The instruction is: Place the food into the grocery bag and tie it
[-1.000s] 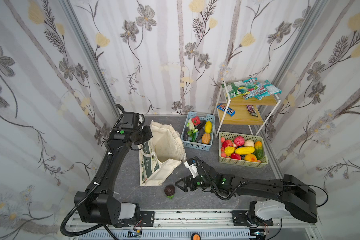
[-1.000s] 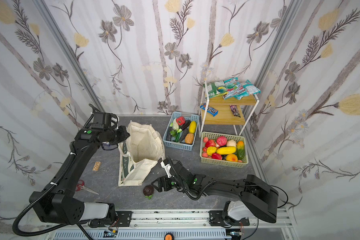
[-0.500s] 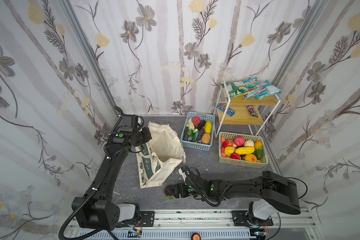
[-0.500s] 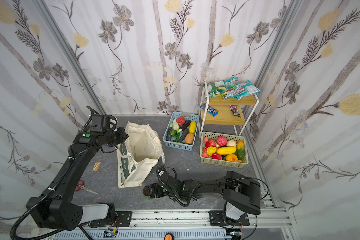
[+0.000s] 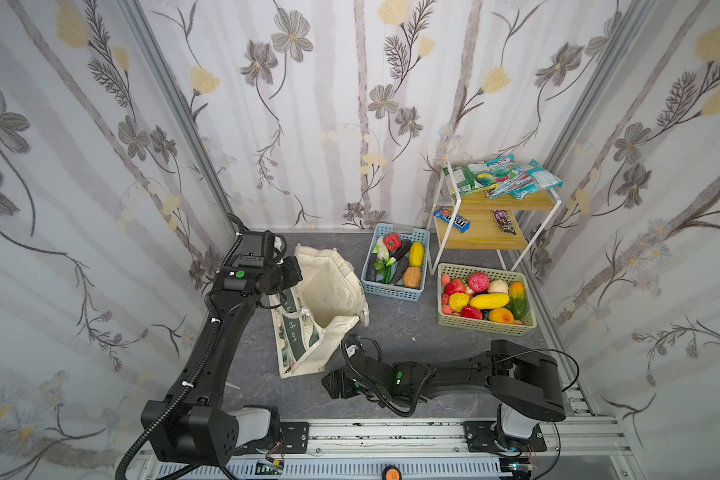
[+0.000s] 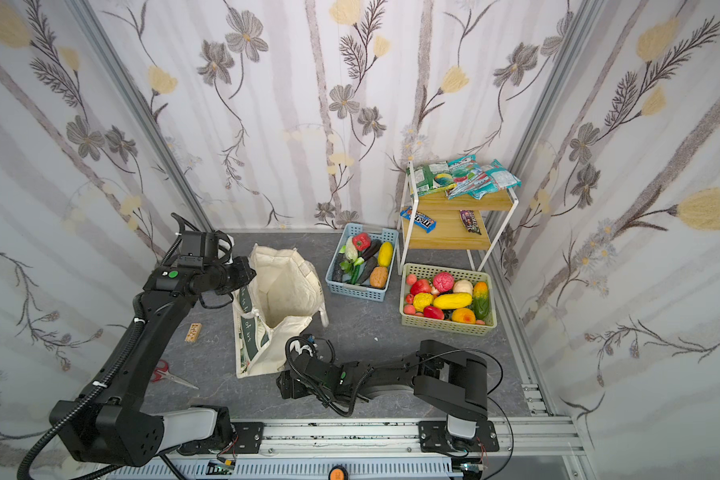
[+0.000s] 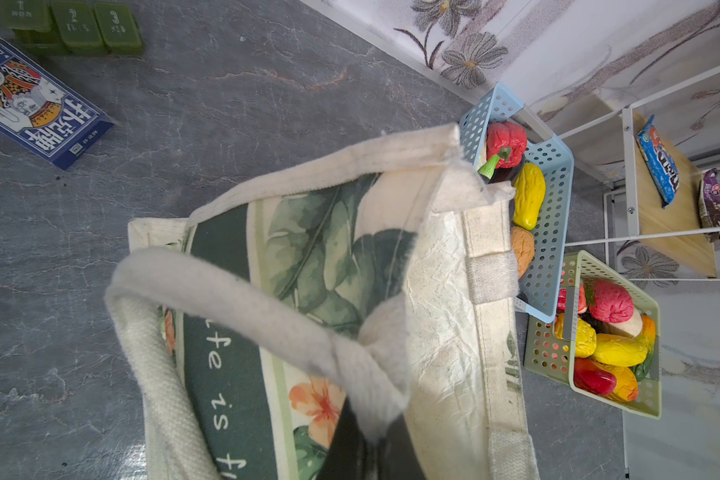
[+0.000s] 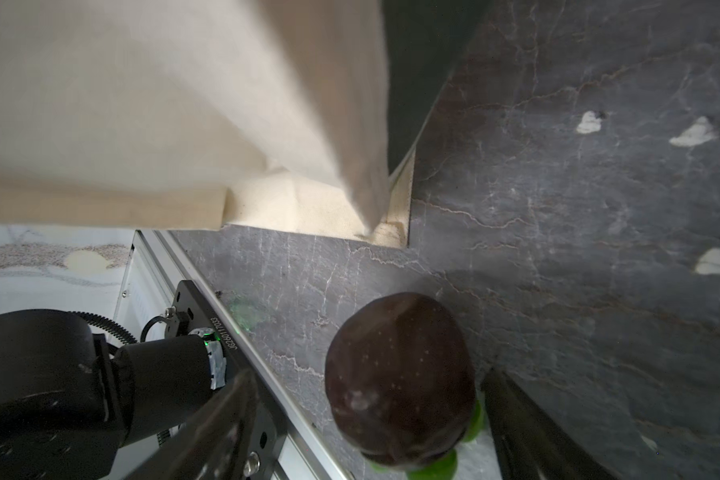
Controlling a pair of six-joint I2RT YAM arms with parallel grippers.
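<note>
Fruit, dark brown, sits between the right hand's spread fingers.

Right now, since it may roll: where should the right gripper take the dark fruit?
Grip the dark fruit across its widest middle, clear of its green leaves: it is round. Come low from the right, as the open right gripper now straddles it.

Grocery bag open; left hand at rim; right hand low beside base.
</note>
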